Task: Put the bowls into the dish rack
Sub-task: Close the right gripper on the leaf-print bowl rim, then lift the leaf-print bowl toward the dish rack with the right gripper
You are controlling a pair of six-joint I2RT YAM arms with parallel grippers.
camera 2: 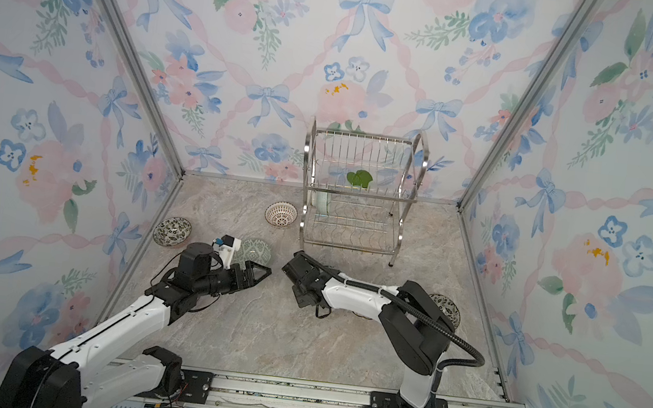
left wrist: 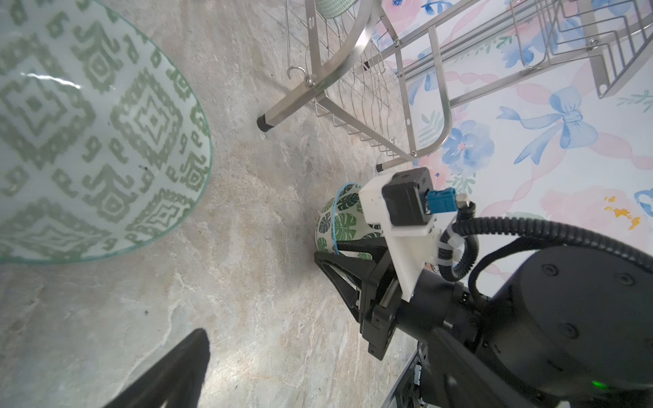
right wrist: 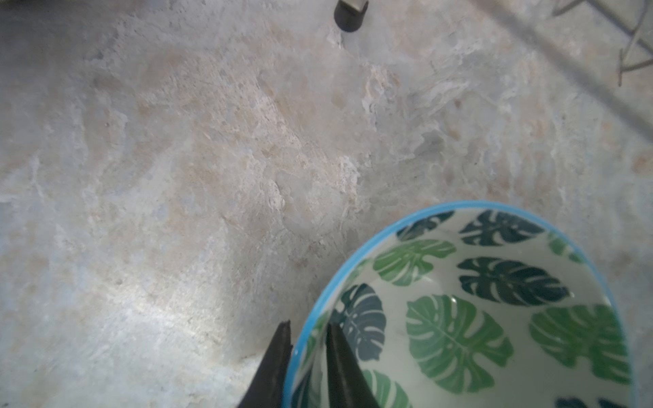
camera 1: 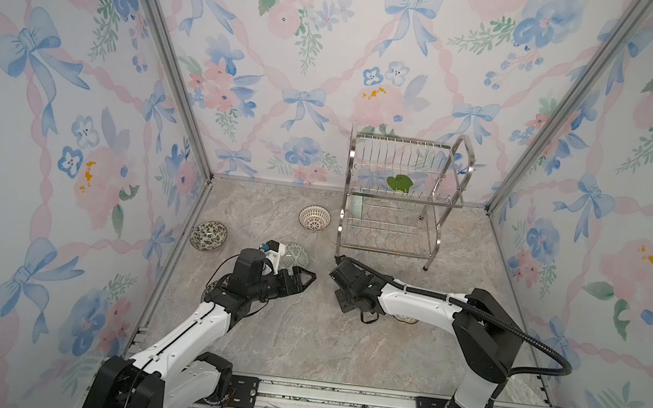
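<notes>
Right tool [right wrist: 308, 326] closing on leaf bowl [right wrist: 459, 318] rim

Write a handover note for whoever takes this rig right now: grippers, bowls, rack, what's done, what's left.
Left gripper: open, empty, beside the green-patterned bowl.
Right gripper: closing on the rim of the leaf bowl, which sits on the table.
Done: a mint bowl stands in the lower tier of the rack.
Left: leaf bowl, green-patterned bowl, lattice bowl, dark floral bowl, and a patterned bowl on the right.
</notes>
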